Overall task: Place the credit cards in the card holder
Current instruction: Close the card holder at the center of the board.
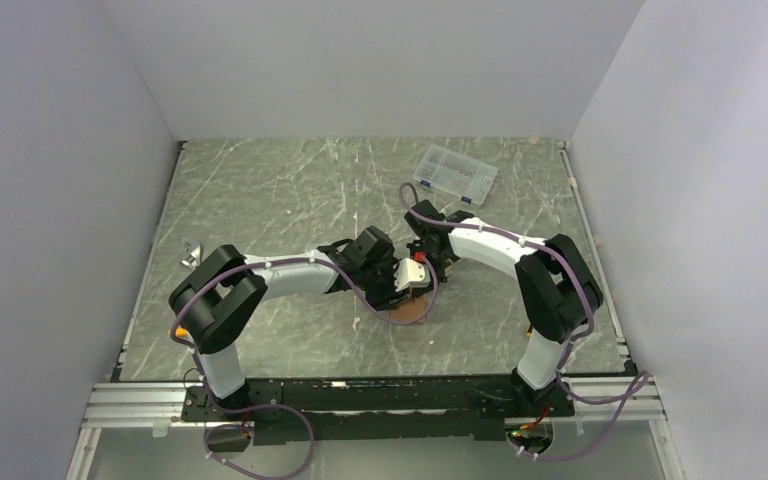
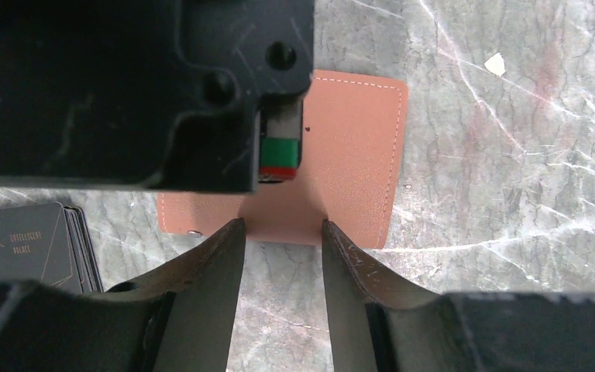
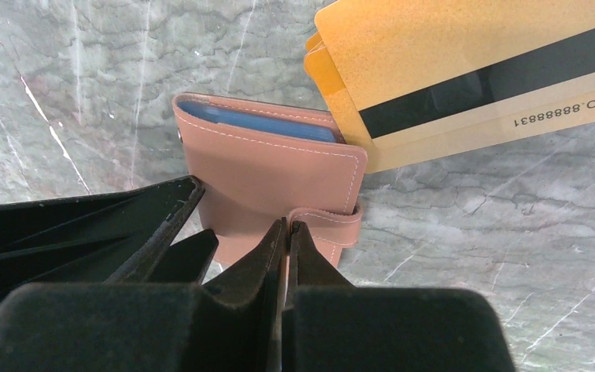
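Note:
The tan-brown card holder [image 3: 267,174] lies on the marble table [image 3: 85,93], folded, with its blue-grey pockets [image 3: 256,122] showing at the far edge. My right gripper [image 3: 287,226] is shut on the holder's strap flap [image 3: 329,221]. Two or three orange-gold credit cards [image 3: 465,54] with a black stripe lie fanned just beyond the holder's right corner. My left gripper [image 2: 283,229] is open, its fingertips [image 2: 232,232] at the holder's [image 2: 352,155] near edge. In the top view both grippers meet over the holder [image 1: 407,313]. The silver-grey card is out of view.
A small black rectangle stack [image 2: 23,246] with faint print lies left of the holder. A clear plastic compartment box [image 1: 455,172] sits at the back right. A small metal piece [image 1: 192,250] lies by the left wall. White walls enclose the table.

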